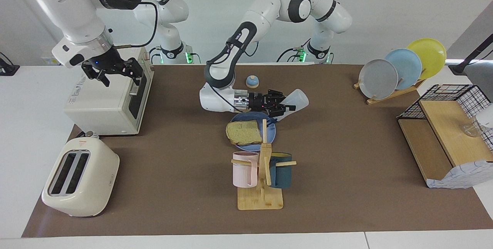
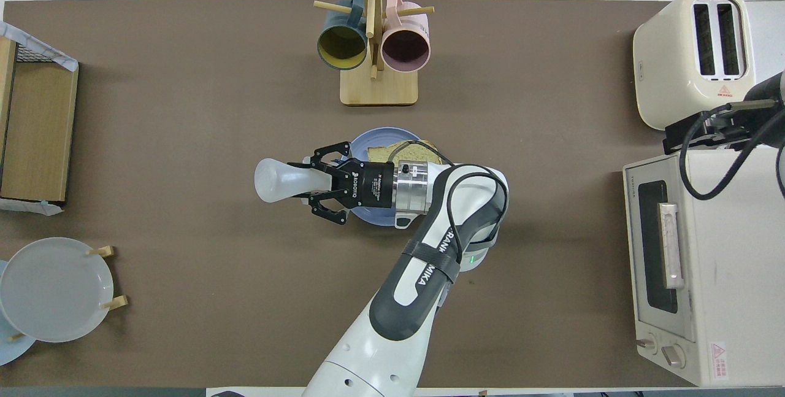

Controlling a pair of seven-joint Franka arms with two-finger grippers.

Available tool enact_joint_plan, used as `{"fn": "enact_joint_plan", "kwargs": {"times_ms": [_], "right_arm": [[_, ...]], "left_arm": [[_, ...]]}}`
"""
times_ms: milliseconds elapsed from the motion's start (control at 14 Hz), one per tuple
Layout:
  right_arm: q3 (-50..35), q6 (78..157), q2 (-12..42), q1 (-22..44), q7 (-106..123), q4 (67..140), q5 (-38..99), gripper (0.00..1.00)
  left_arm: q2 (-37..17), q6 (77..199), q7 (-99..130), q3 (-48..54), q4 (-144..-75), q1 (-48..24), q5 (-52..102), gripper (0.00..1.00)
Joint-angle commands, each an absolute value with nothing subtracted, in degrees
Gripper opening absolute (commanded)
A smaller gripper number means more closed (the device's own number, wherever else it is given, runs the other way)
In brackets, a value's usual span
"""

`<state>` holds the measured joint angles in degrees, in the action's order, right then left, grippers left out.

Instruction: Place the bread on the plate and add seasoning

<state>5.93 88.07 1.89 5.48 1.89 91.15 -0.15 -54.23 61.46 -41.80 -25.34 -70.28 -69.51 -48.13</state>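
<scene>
Left arm hides part of plate (image 2: 368, 139) and bread (image 2: 392, 153) overhead.

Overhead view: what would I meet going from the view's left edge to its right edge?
Wire basket shelf and grey plate in the plate rack → seasoning bottle → left gripper → green mug → pink mug → toaster and toaster oven.

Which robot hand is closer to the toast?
Left. The left gripper, shut on the seasoning, is over the plate beside the bread. The right gripper waits over the toaster oven, at the right arm's end of the table.
</scene>
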Motion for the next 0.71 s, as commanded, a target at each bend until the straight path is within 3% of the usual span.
{"fn": "enact_joint_plan", "kwargs": {"times_ms": [0,214,641], "right_arm": [[5.5,88.6,0.6,4.8,3.0,92.6,-0.9,1.0],[5.5,88.6,0.5,4.8,3.0,92.6,-0.9,1.0],[5.5,88.6,0.6,4.8,3.0,92.6,-0.9,1.0]], "left_arm": [[-53.7,62.3,-41.5,-26.0,-70.2,-69.9,-48.2,0.0],[-52.9,62.1,-39.0,-26.1,-70.1,-73.3,-46.2,0.0],[-41.2,64.3,-33.9,-26.2,-71.1,-69.9,-39.2,0.0]]}}
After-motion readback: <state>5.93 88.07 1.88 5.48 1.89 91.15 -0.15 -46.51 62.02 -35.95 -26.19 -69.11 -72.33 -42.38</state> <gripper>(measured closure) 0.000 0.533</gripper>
